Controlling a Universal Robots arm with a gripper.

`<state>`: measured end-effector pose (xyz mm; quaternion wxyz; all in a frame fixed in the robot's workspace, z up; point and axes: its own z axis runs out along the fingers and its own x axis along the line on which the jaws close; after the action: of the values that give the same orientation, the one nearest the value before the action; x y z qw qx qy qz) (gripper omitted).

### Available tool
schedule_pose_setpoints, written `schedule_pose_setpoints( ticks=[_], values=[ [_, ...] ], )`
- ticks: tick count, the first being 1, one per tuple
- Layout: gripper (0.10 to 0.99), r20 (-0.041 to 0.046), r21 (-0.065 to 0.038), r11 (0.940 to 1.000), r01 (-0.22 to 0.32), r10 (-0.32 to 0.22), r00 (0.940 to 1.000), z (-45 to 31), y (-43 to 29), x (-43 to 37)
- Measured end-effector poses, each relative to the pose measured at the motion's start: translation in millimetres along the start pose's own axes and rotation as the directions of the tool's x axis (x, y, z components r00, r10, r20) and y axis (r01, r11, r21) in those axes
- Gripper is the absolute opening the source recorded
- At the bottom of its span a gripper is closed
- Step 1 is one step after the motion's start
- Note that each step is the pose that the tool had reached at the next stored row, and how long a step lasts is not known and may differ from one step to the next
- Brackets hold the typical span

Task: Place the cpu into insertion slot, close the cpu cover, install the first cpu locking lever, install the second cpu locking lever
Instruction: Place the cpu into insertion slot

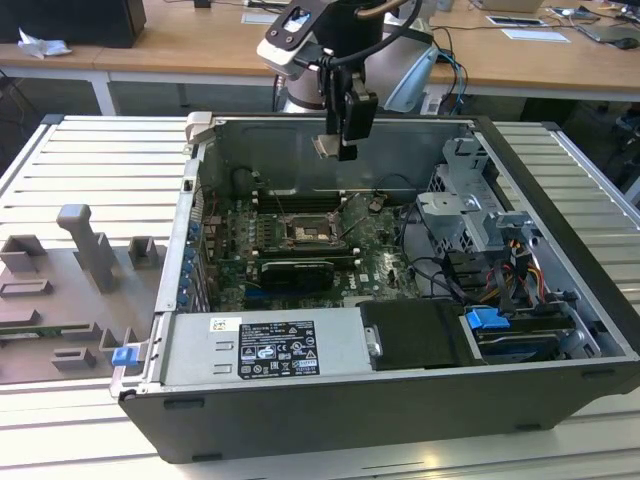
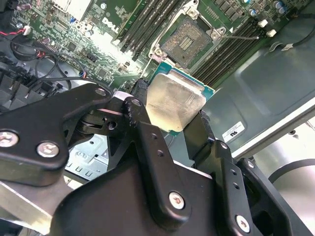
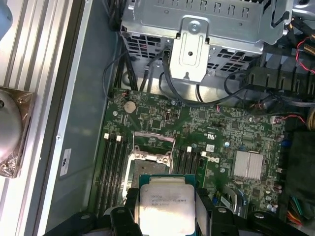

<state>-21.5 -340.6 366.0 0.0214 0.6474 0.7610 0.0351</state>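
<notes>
The jaws are clamped on two opposite edges of the cpu (image 2: 174,103), its silvery face showing between them. It hangs above the motherboard (image 2: 98,44), apparently well clear of the bare insertion slot (image 2: 189,42).

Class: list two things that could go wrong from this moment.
1. The gripper holds the cpu by its edges, high above the board; a slip could drop it onto the contacts of the insertion slot.
2. Memory slots flank the insertion slot closely; an offset might land the cpu on its rim.
</notes>
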Motion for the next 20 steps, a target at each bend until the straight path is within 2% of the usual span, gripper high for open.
schedule_pose_setpoints(
  ticks=[6,13,15,18,20],
  values=[
    [0.541,0.0017,0.0,0.9998,-0.021,0.021,0.9998,0.3,0.0,0.0],
    [0.541,0.0076,-0.001,0.9975,-0.071,0.071,0.9974,2.5,-0.2,0.0],
    [0.541,0.0106,-0.001,0.995,-0.099,0.099,0.995,3.6,-0.3,0.0],
    [0.541,0.0157,-0.003,0.9877,-0.157,0.157,0.9875,6.3,-0.6,-0.1],
    [0.541,0.0229,-0.003,0.9872,-0.159,0.159,0.9869,6.7,-0.6,0.2]
  ],
)
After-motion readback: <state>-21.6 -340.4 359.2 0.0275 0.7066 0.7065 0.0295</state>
